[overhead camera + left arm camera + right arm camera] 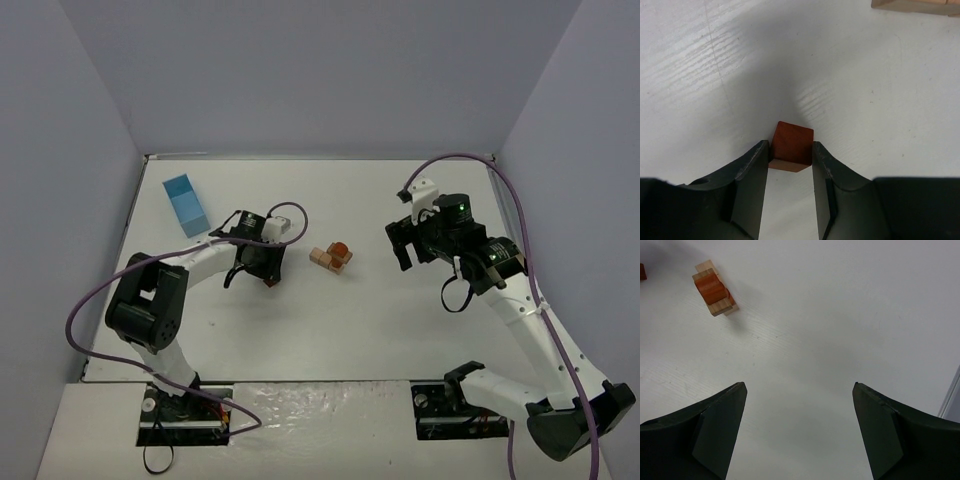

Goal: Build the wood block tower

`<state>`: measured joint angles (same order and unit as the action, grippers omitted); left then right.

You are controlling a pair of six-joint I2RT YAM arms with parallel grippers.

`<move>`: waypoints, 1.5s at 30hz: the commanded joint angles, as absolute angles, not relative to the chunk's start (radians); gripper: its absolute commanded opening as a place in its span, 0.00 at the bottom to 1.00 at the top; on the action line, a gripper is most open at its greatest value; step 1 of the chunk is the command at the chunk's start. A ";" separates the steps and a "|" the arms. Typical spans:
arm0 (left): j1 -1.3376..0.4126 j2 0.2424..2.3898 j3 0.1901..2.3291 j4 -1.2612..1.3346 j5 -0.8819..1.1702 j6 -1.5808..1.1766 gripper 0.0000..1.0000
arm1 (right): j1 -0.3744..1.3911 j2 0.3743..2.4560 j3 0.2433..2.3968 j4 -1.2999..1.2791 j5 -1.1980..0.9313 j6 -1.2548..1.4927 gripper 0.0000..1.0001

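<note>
Clamping a reddish-brown block (792,141) on both sides is the left tool (790,148)

reddish-brown block (792,145) between the left jaws, smooth stained wood, slight sheen, left gripper (790,147) matt black plastic, table (865,100) matt, fine ribbed grain, tan blocks (717,307) ahead of right jaws, bare wood

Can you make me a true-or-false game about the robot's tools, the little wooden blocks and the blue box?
1. The left tool has a reddish-brown block between its fingers. True.
2. The right tool is holding a block. False: its jaws stand wide open with nothing between them.
3. The blue box sits on top of the block pile. False: it lies on the table, far off to the pile's left.
4. The block pile has both tan and reddish-brown blocks. True.
</note>
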<state>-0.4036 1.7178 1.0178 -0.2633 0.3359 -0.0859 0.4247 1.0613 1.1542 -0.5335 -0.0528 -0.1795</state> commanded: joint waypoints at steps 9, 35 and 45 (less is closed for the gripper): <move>-0.561 1.492 0.914 -0.223 -0.191 -0.270 0.00 | 0.441 1.072 1.184 -0.480 -0.138 -0.167 0.84; -0.759 1.709 0.926 -0.552 -0.776 -0.826 0.07 | 0.482 1.046 1.142 -0.480 -0.110 -0.159 0.84; -0.807 1.717 0.913 -0.554 -0.722 -0.898 0.21 | 0.487 1.048 1.139 -0.480 -0.106 -0.158 0.84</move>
